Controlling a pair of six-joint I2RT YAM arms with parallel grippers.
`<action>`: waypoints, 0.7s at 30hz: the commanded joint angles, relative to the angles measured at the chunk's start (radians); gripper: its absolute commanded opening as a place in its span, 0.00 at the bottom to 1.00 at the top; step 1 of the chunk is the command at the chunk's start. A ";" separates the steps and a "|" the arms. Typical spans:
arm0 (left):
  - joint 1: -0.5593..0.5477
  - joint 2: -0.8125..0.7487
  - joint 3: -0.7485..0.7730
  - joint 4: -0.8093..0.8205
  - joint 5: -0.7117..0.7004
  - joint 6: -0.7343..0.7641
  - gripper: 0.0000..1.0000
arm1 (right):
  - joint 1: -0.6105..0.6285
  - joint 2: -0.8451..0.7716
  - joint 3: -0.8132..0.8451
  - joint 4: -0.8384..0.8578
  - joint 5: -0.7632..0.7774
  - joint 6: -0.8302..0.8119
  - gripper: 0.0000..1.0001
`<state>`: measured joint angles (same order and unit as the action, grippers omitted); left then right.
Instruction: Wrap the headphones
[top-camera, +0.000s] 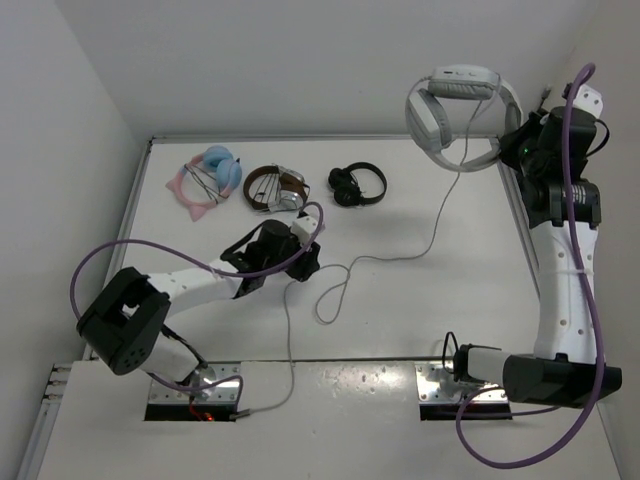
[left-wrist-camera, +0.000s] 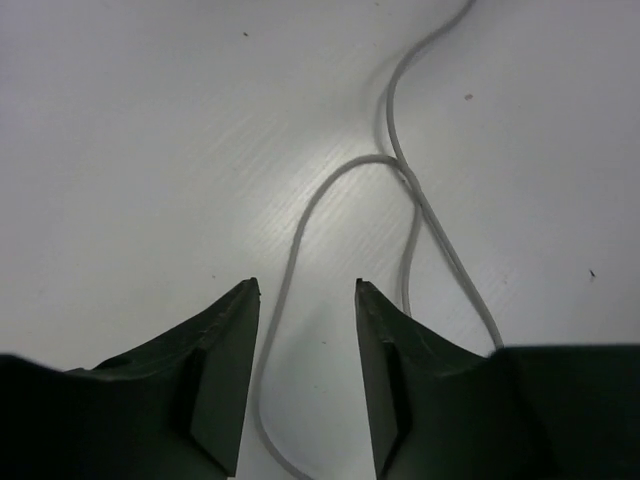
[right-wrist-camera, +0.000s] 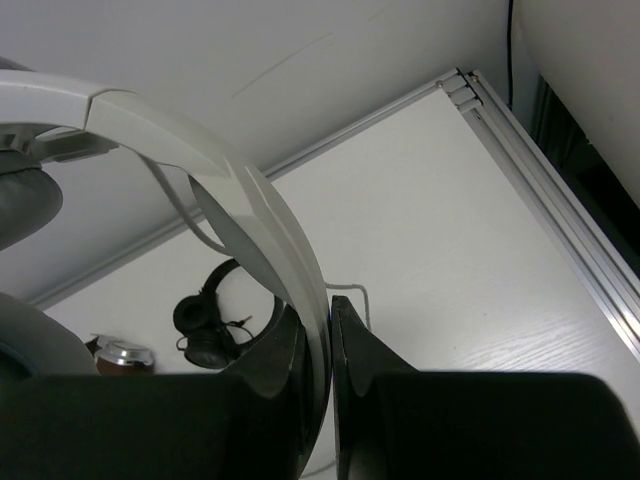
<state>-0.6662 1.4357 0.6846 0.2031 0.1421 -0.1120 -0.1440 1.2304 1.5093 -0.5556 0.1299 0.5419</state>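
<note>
White tabletop (top-camera: 420, 300) lay beneath both my arms. My right gripper (right-wrist-camera: 328, 330) was clamped on the headband of the white headphones (top-camera: 455, 105), which I held up above the table's far right corner. Their thin grey cable (top-camera: 440, 215) hung down and trailed left into a loop. My left gripper (left-wrist-camera: 307, 287) hovered low there with its jaws parted. The cable showed in the gap between them, unpinched.

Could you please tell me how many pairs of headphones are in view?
4. The large white headphones are held up at far right by the right gripper; along the table's far side, left to right, lie a pink-and-blue pair, a brown-and-silver pair and a small black pair.
</note>
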 joint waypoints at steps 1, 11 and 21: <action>-0.054 -0.031 -0.029 -0.028 0.102 -0.032 0.47 | -0.006 -0.034 0.000 0.098 0.000 0.043 0.00; -0.203 0.129 0.082 -0.117 0.178 0.061 0.41 | -0.006 -0.023 0.000 0.108 0.000 0.052 0.00; -0.225 0.151 0.107 -0.301 0.411 0.449 0.46 | -0.016 -0.023 0.000 0.098 -0.010 0.052 0.00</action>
<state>-0.8829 1.6287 0.8005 -0.0135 0.4282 0.1211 -0.1493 1.2297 1.4906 -0.5587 0.1295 0.5461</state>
